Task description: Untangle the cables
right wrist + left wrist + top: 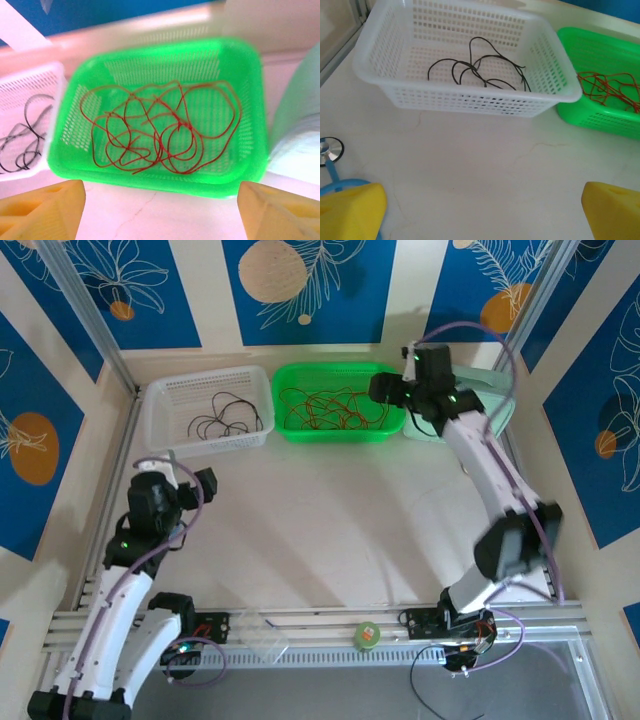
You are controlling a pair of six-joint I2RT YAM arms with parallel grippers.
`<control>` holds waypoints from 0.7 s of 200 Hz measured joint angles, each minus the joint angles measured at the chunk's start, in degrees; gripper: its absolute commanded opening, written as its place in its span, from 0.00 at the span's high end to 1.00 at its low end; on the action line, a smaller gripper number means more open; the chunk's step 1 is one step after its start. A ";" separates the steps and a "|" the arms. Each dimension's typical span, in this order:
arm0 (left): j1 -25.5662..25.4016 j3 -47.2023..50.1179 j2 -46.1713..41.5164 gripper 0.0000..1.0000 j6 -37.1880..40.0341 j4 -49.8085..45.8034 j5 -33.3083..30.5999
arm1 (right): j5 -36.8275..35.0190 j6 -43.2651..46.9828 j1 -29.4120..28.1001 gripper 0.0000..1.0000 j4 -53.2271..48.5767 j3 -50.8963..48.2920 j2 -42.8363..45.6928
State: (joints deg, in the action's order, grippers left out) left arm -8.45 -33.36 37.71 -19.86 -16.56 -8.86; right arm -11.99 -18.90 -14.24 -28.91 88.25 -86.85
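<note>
Right wrist view tells you most of it: the red cables [160,132] lie in a loose heap on the floor of the green basket [150,187], with strands crossing in a knot around the middle and nothing lifted. The black cables [477,72] have the white basket [465,102] to themselves. It sits right beside the green one along the far side of the table [495,160]. My guess is that's the reason for two bins (red here, black there, so the colours can't snag each other again).

Your right gripper [160,210] hangs just off the green basket, looking down into it. Its jaws are spread wide and there's nothing between the yellow fingers [42,210], so it isn't holding a thing. That looks to me like a hand moving away after letting go rather than a grip.

Your left gripper [482,210] is well back from the white basket, over bare table, also wide open and empty. There's a light-blue tube with a metal disc [330,150] down by its left finger, which isn't part of the job.

The black bunch looks fairly relaxed, while the red one is the messy one. If it were me, I'd go for an outer loop near the basket wall and not the knot in the middle. Those thin strands will probably drag the whole heap up if you grab where they cross.
</note>
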 measured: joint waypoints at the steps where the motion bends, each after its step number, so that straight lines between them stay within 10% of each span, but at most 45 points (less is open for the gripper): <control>1: 0.00 0.44 -0.11 0.01 -0.02 0.46 -0.13 | -0.09 0.11 0.00 0.19 0.46 -0.90 0.85; 140: 0.00 24.41 19.69 0.02 8.94 51.52 -19.98 | -2.58 14.03 3.34 0.10 34.16 -70.31 42.73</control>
State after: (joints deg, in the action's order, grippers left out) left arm -8.45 -8.95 57.41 -10.92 34.96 -28.84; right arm -14.57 -4.86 -10.90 5.26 17.93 -44.12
